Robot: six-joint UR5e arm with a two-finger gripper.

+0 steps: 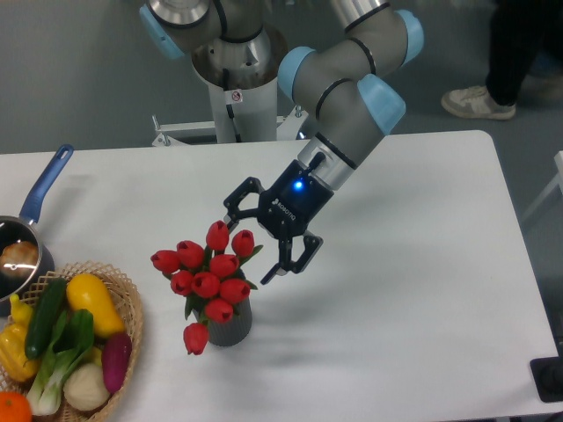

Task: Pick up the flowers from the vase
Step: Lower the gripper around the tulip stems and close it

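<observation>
Table white, grey floor behind, flowers standing.

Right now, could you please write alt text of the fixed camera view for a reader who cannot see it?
An open robot pincer hangs just right of red tulip flowers standing in a dark ribbed vase on a white table. At the left edge are a wicker basket of vegetables and a blue-handled saucepan.

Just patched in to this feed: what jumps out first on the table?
The red flowers in the dark ribbed vase at front centre, with the open gripper hanging beside them to the right, its fingers spread. At far left, a wicker basket of vegetables and a blue-handled saucepan.
</observation>
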